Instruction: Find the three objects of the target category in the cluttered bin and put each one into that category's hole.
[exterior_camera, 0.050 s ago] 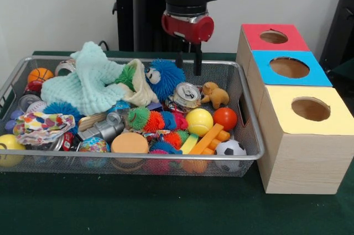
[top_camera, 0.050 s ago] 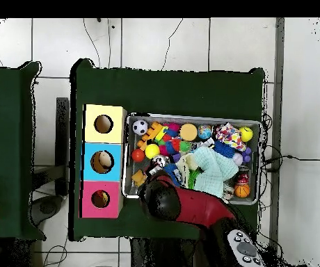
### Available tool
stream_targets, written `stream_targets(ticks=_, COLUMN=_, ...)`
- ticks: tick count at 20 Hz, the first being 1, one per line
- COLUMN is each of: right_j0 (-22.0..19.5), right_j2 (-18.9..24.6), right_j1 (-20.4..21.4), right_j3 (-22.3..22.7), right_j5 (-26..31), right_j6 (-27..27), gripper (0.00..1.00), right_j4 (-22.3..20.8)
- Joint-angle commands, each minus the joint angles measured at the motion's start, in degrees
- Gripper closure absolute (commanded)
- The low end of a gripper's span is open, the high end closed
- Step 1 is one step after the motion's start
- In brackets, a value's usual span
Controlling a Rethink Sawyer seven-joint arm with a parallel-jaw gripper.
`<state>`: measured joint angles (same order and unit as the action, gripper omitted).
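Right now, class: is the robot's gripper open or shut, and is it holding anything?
Open and empty. In the front view the gripper hangs above the wire bin with its two dark fingers apart and nothing between them.

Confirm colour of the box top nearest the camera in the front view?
Yellow: the box top with its round hole shows best in the front view.

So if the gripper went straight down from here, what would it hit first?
Probably the crushed silver can, lying just below the open gripper. The blue fuzzy toy beside it is also close; depth is hard to judge.
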<state>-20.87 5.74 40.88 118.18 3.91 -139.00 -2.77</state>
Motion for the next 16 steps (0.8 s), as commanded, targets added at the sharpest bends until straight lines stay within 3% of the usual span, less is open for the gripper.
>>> stream_targets(ticks=1, right_j0=-1.11, right_j2=4.57, right_j1=-6.03, right_j3=3.71, right_j5=-6.72, right_j6=-16.98, gripper=0.00, right_j4=8.36)
stream_targets(ticks=9, right_j0=-9.59, right_j2=12.65, right_j1=-13.67, right_j3=7.33, right_j5=-10.10, right_j6=-18.06, gripper=0.00, right_j4=13.00)
stream_targets(ticks=16, right_j0=-14.75, right_j2=16.96, right_j1=-13.79, right_j3=13.36, right_j5=-7.07, right_j6=-19.56, gripper=0.00, right_j4=18.09)
